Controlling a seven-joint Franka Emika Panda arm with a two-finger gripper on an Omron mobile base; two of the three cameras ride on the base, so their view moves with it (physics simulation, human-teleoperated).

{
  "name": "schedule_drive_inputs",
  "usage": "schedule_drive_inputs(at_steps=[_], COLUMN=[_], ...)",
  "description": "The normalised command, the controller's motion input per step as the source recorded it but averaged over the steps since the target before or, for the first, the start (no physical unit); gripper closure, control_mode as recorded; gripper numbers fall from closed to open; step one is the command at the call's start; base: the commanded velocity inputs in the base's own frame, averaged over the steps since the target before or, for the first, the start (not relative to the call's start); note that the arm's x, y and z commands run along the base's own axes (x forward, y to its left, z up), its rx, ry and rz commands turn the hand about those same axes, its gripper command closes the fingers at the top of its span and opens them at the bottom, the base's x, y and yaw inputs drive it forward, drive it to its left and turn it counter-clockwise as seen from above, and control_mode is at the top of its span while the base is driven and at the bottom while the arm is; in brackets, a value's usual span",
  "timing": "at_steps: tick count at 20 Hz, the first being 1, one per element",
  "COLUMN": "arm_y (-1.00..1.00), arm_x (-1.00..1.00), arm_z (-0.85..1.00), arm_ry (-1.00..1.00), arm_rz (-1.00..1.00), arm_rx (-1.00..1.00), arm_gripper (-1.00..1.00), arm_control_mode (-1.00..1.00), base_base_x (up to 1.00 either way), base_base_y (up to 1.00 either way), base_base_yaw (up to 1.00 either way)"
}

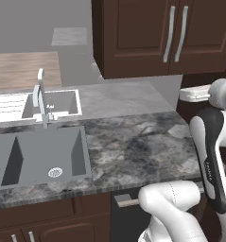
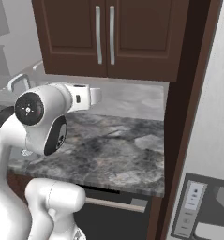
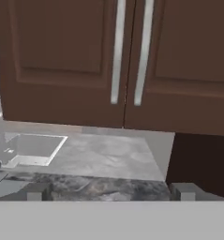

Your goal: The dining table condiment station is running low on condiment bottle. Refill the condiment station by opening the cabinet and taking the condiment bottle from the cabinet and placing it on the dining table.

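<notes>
The cabinet point(image 3: 62, 61) is the dark brown wall unit above the counter, and both of its doors are closed. Its two long silver handles point(image 3: 116, 51) hang side by side at the middle seam; they also show in the left base view point(image 1: 176, 33) and the right base view point(image 2: 104, 35). My gripper point(image 3: 111, 192) is open and holds nothing, its fingertips point(image 3: 38, 191) spread wide. It hovers over the counter, below and in front of the handles. The white hand point(image 2: 83, 96) points toward the cabinet. The condiment bottle is hidden and the dining table is out of view.
A grey marbled stone counter point(image 1: 133, 146) runs under the cabinet, with a sink point(image 1: 43, 156) and faucet point(image 1: 41, 97) to the left. A tall dark panel point(image 2: 188, 93) bounds the counter on the right. A dishwasher front point(image 2: 118, 206) sits below the counter edge.
</notes>
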Motion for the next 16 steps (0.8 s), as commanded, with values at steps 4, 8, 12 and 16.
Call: schedule_drive_inputs(at_steps=[4,8,12,16], arm_y=[0.02,0.03,0.13,0.15], arm_x=[0.27,0.38,0.53,0.65], arm_z=[0.82,0.59,0.31,0.01], arm_ry=[-0.22,-0.13,-0.04,0.0], arm_rz=[-0.05,-0.04,0.0,0.02], arm_rx=[0.0,0.0,0.0,0.0], arm_gripper=[-1.0,-1.0,-1.0,-1.0], arm_control_mode=[-1.0,-1.0,-1.0,-1.0], base_base_x=[0.0,0.0,0.0,0.0], base_base_y=[0.0,0.0,0.0,0.0], base_base_yaw=[0.0,0.0,0.0,0.0])
